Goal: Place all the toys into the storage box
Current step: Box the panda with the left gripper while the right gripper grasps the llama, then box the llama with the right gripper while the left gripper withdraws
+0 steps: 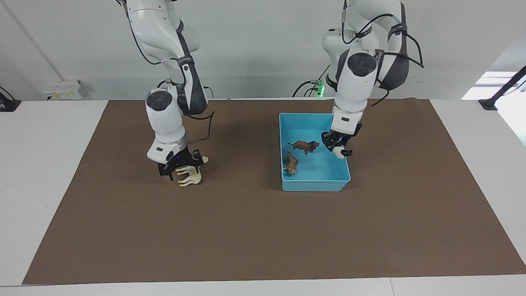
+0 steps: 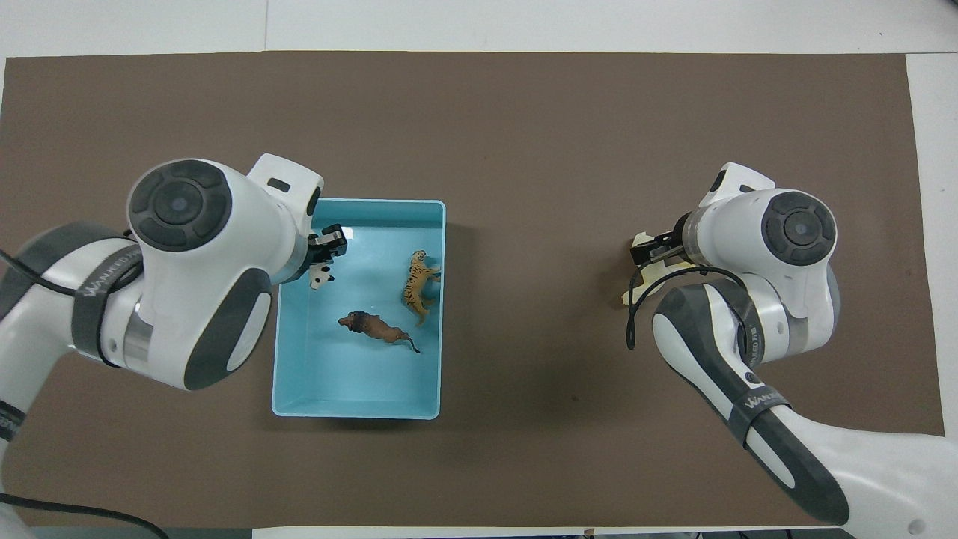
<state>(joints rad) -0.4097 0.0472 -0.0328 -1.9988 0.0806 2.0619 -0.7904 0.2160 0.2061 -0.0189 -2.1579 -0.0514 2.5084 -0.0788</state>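
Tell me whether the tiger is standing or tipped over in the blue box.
Tipped over. The tiger lies on its side on the floor of the storage box, legs pointing sideways toward the box's wall, while the lion beside it stands.

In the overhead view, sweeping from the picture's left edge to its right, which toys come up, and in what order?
Black-and-white panda figurine, held in the left gripper over the light blue plastic storage box → brown lion figurine → orange striped tiger figurine → cream-white horse-like figurine, between the right gripper's open fingers.
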